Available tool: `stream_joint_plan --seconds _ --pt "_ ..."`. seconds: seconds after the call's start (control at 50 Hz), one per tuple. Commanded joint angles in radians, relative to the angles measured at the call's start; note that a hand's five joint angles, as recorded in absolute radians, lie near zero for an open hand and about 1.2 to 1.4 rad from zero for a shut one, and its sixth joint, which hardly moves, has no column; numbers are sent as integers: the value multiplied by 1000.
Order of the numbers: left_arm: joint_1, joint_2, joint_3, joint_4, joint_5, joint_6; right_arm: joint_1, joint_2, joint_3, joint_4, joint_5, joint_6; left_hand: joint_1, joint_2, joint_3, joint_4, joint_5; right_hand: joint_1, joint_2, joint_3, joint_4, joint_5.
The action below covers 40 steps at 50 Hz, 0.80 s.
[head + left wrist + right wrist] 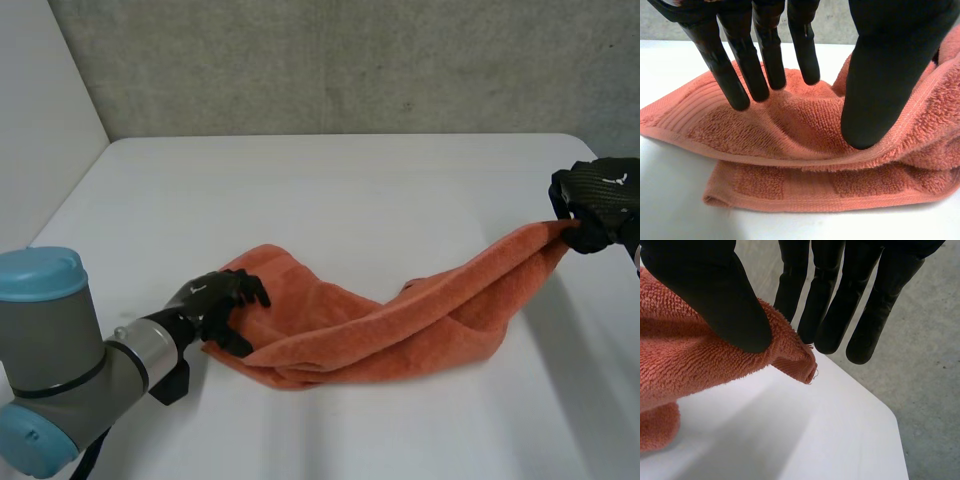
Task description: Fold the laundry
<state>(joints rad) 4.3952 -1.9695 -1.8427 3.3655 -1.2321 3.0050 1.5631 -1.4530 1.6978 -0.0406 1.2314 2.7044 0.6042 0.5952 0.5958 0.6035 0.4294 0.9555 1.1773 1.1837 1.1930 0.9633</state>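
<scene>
**Status, view by view**

Head view: an orange terry-cloth towel (380,330) runs as a long bunched band across the white tabletop (330,190), from lower left of centre up to the right edge of the frame. Its left end lies flat on the tabletop in loose layers. The right end rises off the surface to the black right hand (595,200) at mid-right, which is closed on that tip. The black left hand (215,300), on its grey arm w/ light-blue caps (60,360) at lower left, sits on the towel's left end. A grey concrete wall (350,60) fills the top of the frame.

Left wrist view: the left hand (890,65) is open. Its fingers (765,65) are straight and spread, tips down on the towel (790,130), with the thumb tip pressing the hemmed edge of the top layer beside them. It isn't wrapped round any cloth. A second layer shows under the top one, lying on the tabletop (670,190).

Right wrist view: the right hand (710,285) pinches the towel (690,360) at a corner, thumb on one side and straight fingers (835,310) on the other. The corner's tip sticks out just past the thumb. The cloth hangs above the tabletop (805,440) near its edge, w/ a grey concrete surface (925,365) beyond.
</scene>
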Motion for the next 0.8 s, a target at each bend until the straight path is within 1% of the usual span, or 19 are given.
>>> stream_joint_plan --seconds 0.02,0.04,0.08,0.16,0.3,0.34,0.36,0.4,0.42,0.44,0.46,0.5,0.52,0.56,0.62,0.66,0.74,0.8 --pt "-22 21 -4 -15 3 -1 3 72 -35 -31 10 -37 -217 -208 -209 -217 -217 441 219 213 203 258" --pt "-22 21 -4 -15 3 -1 3 72 -35 -31 10 -37 -217 -209 -209 -217 -217 441 219 213 203 258" --pt "-28 29 -10 -17 3 -1 2 126 -62 -39 23 -37 -217 -209 -209 -217 -217 441 219 213 203 258" --pt "-40 70 -26 -20 -1 -1 -1 158 -79 -39 43 -41 -206 -197 -197 -205 -206 441 219 213 203 258" --pt "-17 118 -49 -15 -1 11 -6 191 -90 -56 60 -51 -141 -132 -133 -140 -141 441 219 213 203 258" --pt "16 123 -53 -15 3 54 -6 195 -90 -65 60 -52 -51 -42 -42 -50 -50 441 219 213 203 258" --pt "16 123 -53 -15 3 54 -6 195 -90 -65 60 -52 -50 -41 -42 -49 -50 441 219 213 203 258" --pt "59 124 -69 -15 11 144 -8 195 -90 -65 60 -52 -24 -15 -15 -23 -23 441 219 213 203 258" --pt "59 124 -69 -15 11 144 -8 195 -90 -65 60 -52 -24 -15 -15 -23 -23 441 219 213 203 258" --pt "75 124 -76 -14 19 204 -6 195 -90 -65 62 -52 -32 -23 -24 -32 -32 441 219 213 203 258" --pt "75 124 -76 -14 19 204 -6 195 -87 -65 60 -52 -33 -24 -24 -32 -32 441 219 213 203 258" --pt "93 118 -84 -14 51 331 -6 195 -84 -65 60 -52 -53 -44 -45 -52 -53 441 219 213 203 258" --pt "93 118 -84 -14 51 331 -6 195 -84 -65 60 -52 -53 -44 -45 -52 -53 441 219 213 203 258" --pt "111 112 -98 -9 97 412 -6 195 -78 -67 60 -52 -65 -56 -56 -64 -65 441 219 213 203 258" --pt "122 110 -108 -6 120 434 -8 194 -78 -65 60 -52 -65 -56 -56 -64 -65 441 219 213 203 258" --pt "135 109 -122 2 160 439 -8 194 -75 -67 60 -52 -59 -50 -51 -58 -59 441 219 213 203 258" --pt "133 104 -130 22 168 439 -8 194 -72 -67 60 -52 -53 -44 -45 -52 -53 441 219 213 203 258" --pt "125 83 -131 66 165 439 -5 194 -66 -67 60 -52 -38 -30 -30 -38 -38 441 219 213 203 258"
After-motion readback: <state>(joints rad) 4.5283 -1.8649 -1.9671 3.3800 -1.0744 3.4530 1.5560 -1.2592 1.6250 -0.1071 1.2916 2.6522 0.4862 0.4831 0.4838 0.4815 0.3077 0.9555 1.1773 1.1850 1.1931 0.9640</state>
